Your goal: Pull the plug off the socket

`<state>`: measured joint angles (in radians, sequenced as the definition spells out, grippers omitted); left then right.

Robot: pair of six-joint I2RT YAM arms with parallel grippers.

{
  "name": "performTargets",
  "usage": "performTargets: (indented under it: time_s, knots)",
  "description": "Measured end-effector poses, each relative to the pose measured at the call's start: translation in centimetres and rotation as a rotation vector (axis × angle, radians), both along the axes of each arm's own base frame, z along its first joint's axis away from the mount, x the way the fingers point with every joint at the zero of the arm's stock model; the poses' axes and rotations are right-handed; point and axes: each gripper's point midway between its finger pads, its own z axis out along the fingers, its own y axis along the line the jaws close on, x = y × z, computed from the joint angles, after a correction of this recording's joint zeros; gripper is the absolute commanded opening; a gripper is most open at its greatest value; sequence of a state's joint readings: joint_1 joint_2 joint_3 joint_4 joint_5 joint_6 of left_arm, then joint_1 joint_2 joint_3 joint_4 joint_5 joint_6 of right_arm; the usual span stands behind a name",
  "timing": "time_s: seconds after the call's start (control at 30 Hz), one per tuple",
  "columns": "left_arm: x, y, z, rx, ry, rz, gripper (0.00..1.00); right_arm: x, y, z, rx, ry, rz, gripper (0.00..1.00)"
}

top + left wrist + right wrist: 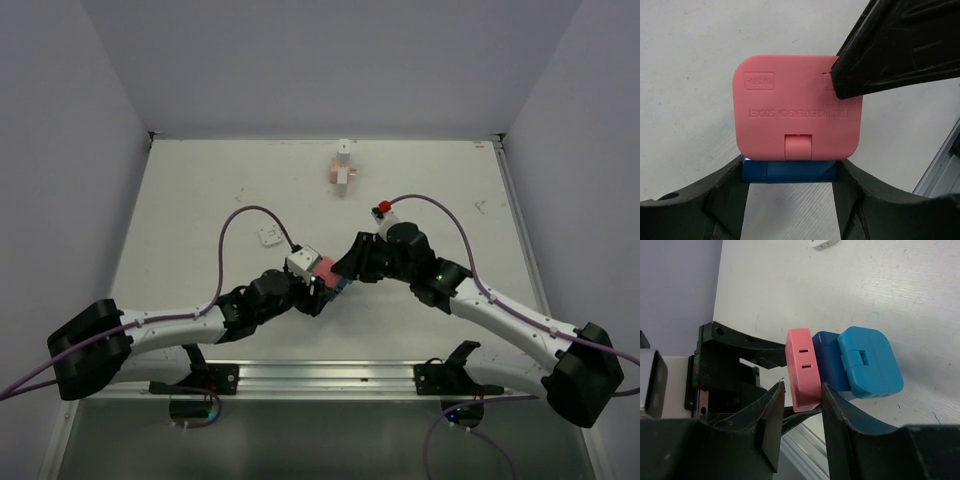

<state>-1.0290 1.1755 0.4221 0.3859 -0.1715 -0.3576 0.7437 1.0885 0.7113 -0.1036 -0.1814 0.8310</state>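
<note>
The left gripper (790, 172) pinches the blue piece (802, 173), but the right gripper (803, 400), clamped or not I can't tell, straddles only the pink piece's (802, 360) edge and could slip.

The left arm (170, 325) and right arm (500, 305) stretched inward and met nose to nose. The left gripper (790, 168) was clamped on the blue piece (790, 174); the right gripper (802, 390) straddled the pink piece (802, 365), fingers close against its sides
</note>
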Motion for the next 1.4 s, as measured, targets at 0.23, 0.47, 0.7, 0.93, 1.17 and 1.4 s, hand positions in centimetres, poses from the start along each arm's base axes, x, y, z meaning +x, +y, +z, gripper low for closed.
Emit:
performTargets:
  time_s: [0.23,0.47,0.7,0.93,1.17,1.4]
  knots:
    - [-0.3,0.0,-1.4,0.035,0.029,-0.01,0.0,-0.7,0.5,0.1,-0.005,-0.011,0.031,0.33]
    - [-0.3,0.1,-1.6,0.047,0.044,-0.008,0.0,-0.9,0.7,-0.4,-0.037,-0.039,0.051,0.33]
    - [-0.6,0.4,-2.2,0.077,0.064,-0.011,0.0,-1.3,1.3,-1.6,-0.107,-0.066,0.081,0.34]
    - [-0.5,0.1,-1.7,0.074,0.072,-0.011,0.0,-1.0,1.4,-2.0,-0.137,-0.09,0.088,0.2]
    - [-0.7,0.3,-2.1,0.086,0.093,-0.006,0.09,-1.0,1.6,-2.4,-0.148,-0.091,0.093,0.0]
    - [-0.9,0.4,-2.2,0.082,0.108,-0.002,0.0,-1.2,1.8,-2.4,-0.163,-0.115,0.111,0.0]
